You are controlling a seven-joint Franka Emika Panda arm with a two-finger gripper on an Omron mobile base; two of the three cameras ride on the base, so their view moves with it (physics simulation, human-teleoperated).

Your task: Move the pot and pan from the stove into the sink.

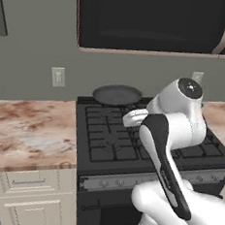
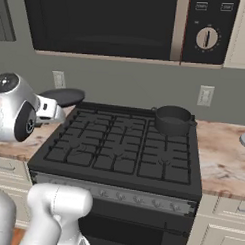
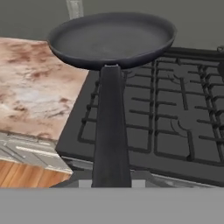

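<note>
Holding the shallow round black frying pan by its long straight handle is how I've got it: the handle runs straight down the middle of the hand view to where the gripper sits, so I read the jaws as clamped on the pan's handle near its end. The grip on the handle makes sense, since it keeps the wrist off the grates and lets the bowl ride level out in front. In the left base view the pan hangs over the back left corner of the black gas stove; from the right it reaches out past the stove's left edge, and I judge it lifted clear of the grates.

The small round dark grey metal pot with two loop handles is sitting untouched at the stove's back right corner, well apart from the pan. So one piece is in hand and one is still waiting.

Around the stove, a mottled brown stone counter runs off both sides, cream cabinets below, a grey wall with white outlets behind and a black microwave overhead. From here I expect a short move straight down onto the back left burner, and the long handle will lever against my grip, so I'd lower it slowly.
</note>
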